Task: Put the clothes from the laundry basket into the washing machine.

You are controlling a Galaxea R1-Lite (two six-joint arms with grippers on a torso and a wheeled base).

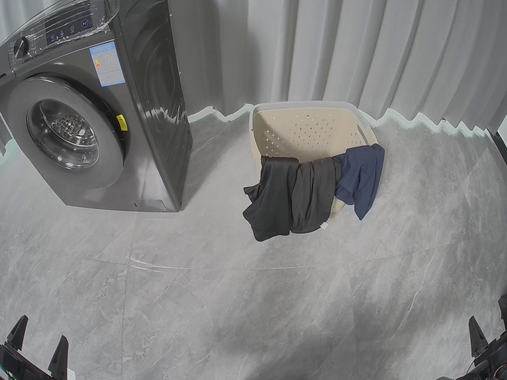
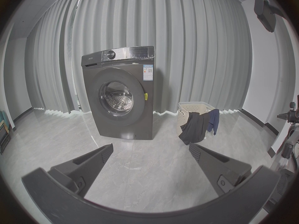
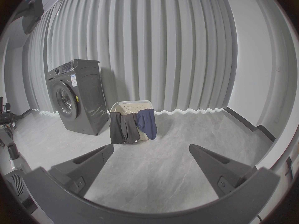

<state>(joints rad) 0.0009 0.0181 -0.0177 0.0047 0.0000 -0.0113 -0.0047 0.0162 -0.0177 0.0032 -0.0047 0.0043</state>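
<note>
**Plastic basket [image 1: 306, 127] loaded, nothing gripped**

The basket stands at 12 o'clock, washer [image 1: 90, 112] at 10. Black garment [image 1: 288, 196] and blue garment [image 1: 362, 178] hang over the basket's near rim. Left tool [image 2: 150, 145] at 7 o'clock, right tool [image 3: 151, 147] at 5: both spread wide, empty.

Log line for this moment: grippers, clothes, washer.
left gripper: open, empty | right gripper: open, empty | clothes: draped over laundry basket rim | washing machine: door shut
</note>
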